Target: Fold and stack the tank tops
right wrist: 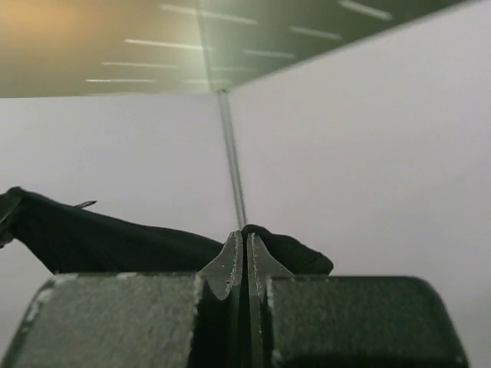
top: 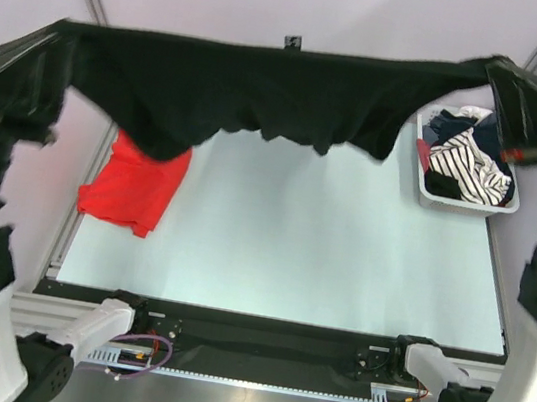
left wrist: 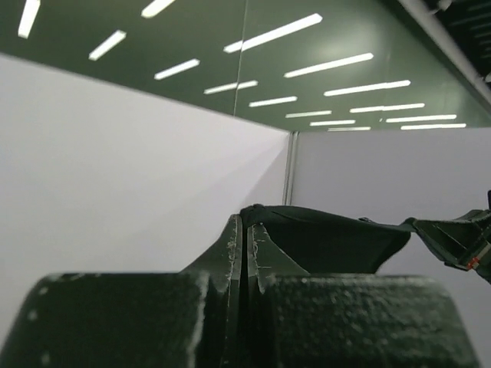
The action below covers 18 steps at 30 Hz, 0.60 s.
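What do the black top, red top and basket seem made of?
Black tank top: thin, matte, soft fabric, likely knit; its hanging edge sags and ripples. Red tank top: similar soft cloth, lying creased. Basket: seemingly rigid white plastic, with a smooth straight rim.

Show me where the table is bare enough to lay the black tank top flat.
Bare: the middle of the pale table, from the bright red fabric tank top at left to the right edge. Crowded: the far right corner, with the white rectangular plastic basket of clothes. The raised thin black fabric tank top hides the far strip.
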### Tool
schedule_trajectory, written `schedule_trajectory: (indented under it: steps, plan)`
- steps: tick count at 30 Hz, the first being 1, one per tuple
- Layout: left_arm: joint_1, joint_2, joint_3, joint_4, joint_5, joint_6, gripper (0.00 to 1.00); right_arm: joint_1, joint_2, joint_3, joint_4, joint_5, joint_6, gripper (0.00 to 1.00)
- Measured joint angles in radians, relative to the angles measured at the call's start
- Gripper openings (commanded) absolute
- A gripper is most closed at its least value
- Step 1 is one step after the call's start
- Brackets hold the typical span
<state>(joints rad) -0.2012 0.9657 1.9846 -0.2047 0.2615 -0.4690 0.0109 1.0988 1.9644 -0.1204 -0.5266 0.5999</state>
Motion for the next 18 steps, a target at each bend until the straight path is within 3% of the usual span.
schedule_trajectory:
  steps: [4,9,14,18]
  plan:
    - [0.003,-0.058,0.031,0.024,0.014,0.006,0.0,-0.003,-0.095,-0.014,0.084,-0.04,0.012,0.0]
    - [0.008,-0.018,0.125,0.01,0.022,0.015,0.0,-0.013,-0.132,-0.02,0.097,-0.049,0.016,0.0]
    - [0.008,0.172,0.283,0.002,0.011,0.016,0.0,-0.017,-0.104,0.015,0.025,-0.025,0.015,0.0]
    - [0.008,0.446,0.425,0.04,0.01,-0.014,0.0,-0.022,-0.067,-0.025,-0.037,0.045,0.01,0.0]
